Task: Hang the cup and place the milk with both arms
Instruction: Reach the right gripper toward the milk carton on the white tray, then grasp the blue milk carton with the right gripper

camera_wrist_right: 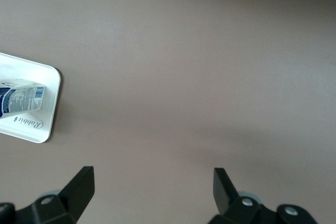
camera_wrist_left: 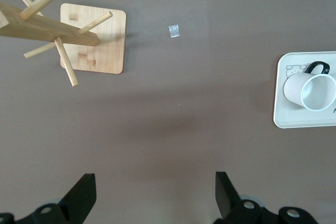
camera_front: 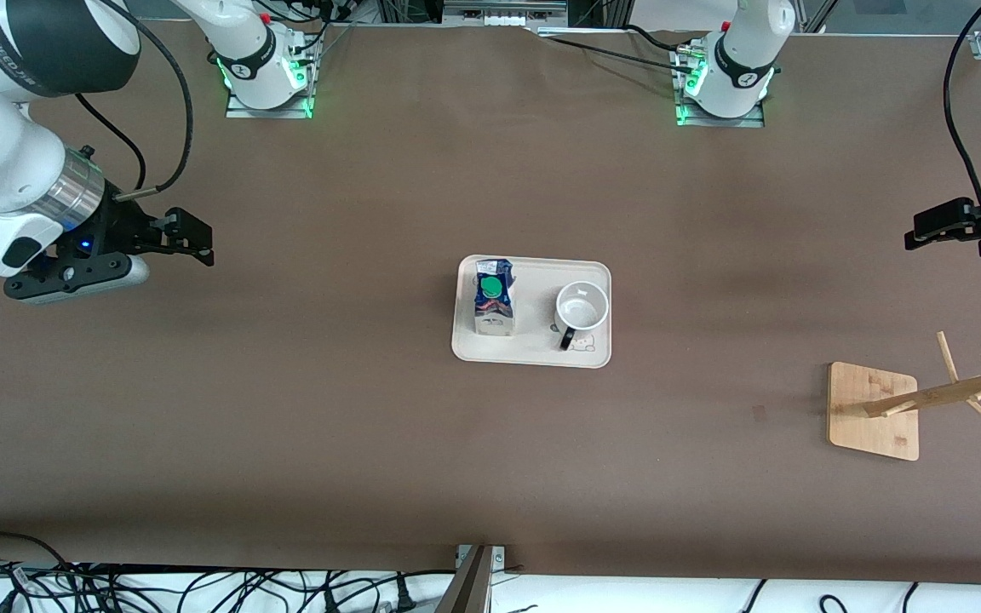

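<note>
The milk carton, blue and white with a green cap, stands on a white tray at mid-table. The white cup stands upright beside it on the tray, toward the left arm's end, its black handle pointing at the front camera. My right gripper is open and empty over bare table toward the right arm's end. My left gripper is open and empty over bare table at the left arm's end. The left wrist view shows its open gripper and the cup. The right wrist view shows its open gripper and the carton.
A wooden cup rack with slanting pegs stands on a square base at the left arm's end, nearer the front camera than the tray; it also shows in the left wrist view. A small scrap of tape lies beside it. Cables run along the table's front edge.
</note>
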